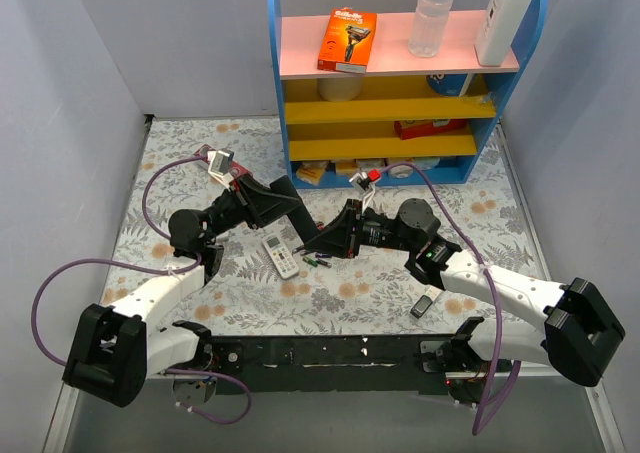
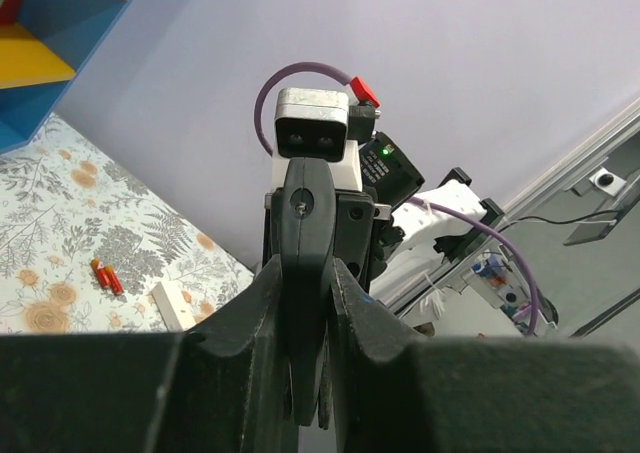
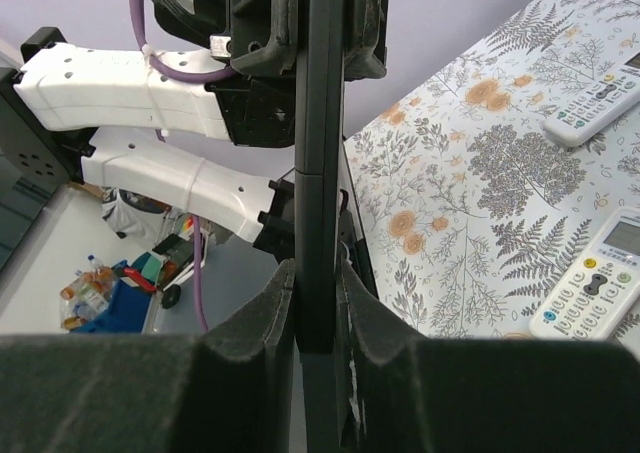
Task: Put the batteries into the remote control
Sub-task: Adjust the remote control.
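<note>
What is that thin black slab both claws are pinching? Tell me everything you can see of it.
The black slab is long, thin and flat, matte like plastic, seen edge-on in the wrist views, one seam across it. It is held off the table, the right gripper shut on one end, the left gripper on the other. One broad face shows from above, plain black.

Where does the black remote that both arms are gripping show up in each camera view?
Top external: the black remote sits just left of centre, above the white remote.
Left wrist: bottom centre, edge-on, rising from the lower edge.
Right wrist: centre, a thin vertical strip from top to bottom.
Shared landmark: the floral table cover shows in all three.
</note>
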Robot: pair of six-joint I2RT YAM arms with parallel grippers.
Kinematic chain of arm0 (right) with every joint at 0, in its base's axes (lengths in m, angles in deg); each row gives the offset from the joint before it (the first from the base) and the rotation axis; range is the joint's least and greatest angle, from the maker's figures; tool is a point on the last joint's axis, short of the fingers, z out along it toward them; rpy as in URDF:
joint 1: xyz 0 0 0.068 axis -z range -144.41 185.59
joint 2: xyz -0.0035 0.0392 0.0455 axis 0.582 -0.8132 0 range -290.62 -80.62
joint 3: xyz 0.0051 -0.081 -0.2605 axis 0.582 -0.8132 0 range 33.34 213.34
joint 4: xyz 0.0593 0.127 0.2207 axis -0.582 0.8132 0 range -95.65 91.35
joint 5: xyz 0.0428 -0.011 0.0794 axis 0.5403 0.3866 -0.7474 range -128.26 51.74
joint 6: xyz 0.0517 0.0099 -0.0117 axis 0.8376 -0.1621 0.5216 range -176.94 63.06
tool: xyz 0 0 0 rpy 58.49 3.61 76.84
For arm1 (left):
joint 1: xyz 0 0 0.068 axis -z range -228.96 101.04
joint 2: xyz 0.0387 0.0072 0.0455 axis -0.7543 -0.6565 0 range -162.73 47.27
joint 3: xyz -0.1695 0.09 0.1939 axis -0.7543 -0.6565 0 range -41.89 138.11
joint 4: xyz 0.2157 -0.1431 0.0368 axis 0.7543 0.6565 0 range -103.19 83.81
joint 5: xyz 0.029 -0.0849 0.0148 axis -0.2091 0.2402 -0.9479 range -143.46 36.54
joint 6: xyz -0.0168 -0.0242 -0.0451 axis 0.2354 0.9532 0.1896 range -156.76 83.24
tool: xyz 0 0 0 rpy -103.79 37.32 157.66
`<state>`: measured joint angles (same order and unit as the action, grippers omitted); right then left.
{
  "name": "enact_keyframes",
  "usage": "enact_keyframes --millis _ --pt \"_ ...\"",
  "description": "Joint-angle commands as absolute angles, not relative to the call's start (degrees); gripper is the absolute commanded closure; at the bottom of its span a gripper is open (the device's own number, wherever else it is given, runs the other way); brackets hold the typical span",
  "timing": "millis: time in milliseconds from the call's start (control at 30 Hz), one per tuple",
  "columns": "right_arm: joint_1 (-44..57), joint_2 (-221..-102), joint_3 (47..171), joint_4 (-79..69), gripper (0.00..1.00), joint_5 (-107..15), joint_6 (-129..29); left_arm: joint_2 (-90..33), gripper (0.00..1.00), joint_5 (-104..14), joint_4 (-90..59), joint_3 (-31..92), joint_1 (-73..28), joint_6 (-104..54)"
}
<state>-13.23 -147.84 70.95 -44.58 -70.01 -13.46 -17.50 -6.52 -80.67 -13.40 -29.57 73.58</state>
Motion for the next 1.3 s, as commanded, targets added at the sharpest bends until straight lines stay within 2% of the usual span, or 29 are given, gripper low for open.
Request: enact_keyframes --millis 0,33,100,133,233,367,500,567,733,1000,1167,1267 --pt "-13.1 -146.1 71.3 -41.8 0.76 -68.4 -16.4 -13.4 1.00 -10.7 -72.5 -13.7 -29.3 70.0" --pt "-13.2 -145.1 72.2 -39.9 0.62 -67.2 -17.3 -12.1 1.00 -11.4 -69.8 -13.5 -29.2 67.9" --pt "-13.1 -144.2 73.7 -32.3 0.47 -65.4 -21.3 -11.0 1.00 -13.6 -62.8 -12.9 -28.9 65.5" --pt "-13.2 -143.4 75.3 -29.8 0.36 -63.3 -22.7 -10.0 1.00 -14.6 -60.0 -12.4 -28.8 62.9" --pt "-13.2 -142.2 79.2 -18.7 0.24 -57.6 -28.3 -8.6 1.00 -20.2 -48.5 -10.3 -27.3 58.9" --pt "-13.6 -141.3 83.9 -8.7 0.16 -51.2 -37.0 -6.6 1.00 -30.4 -34.4 -6.6 -24.7 54.0" --pt "-15.5 -142.2 90.6 0.4 0.13 -45.0 -42.3 -5.8 1.00 -36.7 -25.4 -4.5 -24.3 53.9" --pt "-16.3 -144.2 92.9 3.2 0.09 -44.9 -44.7 -5.9 1.00 -39.0 -22.3 -3.3 -24.1 54.1" --pt "-19.8 -150.9 101.2 8.5 0.06 -39.1 -46.7 -6.1 1.00 -41.6 -18.6 -1.9 -23.9 54.7" --pt "-21.9 -160.8 110.1 12.5 0.05 -38.5 -49.0 -6.1 1.00 -42.0 -17.1 -1.3 -23.9 54.8" --pt "-22.1 -164.6 113.7 14.1 0.07 -39.9 -49.5 -5.8 1.00 -42.1 -16.5 -1.0 -23.8 54.6" --pt "-22.1 -165.8 114.0 14.1 0.12 -40.0 -49.8 -5.8 1.00 -41.9 -16.5 -1.0 -23.8 54.7"
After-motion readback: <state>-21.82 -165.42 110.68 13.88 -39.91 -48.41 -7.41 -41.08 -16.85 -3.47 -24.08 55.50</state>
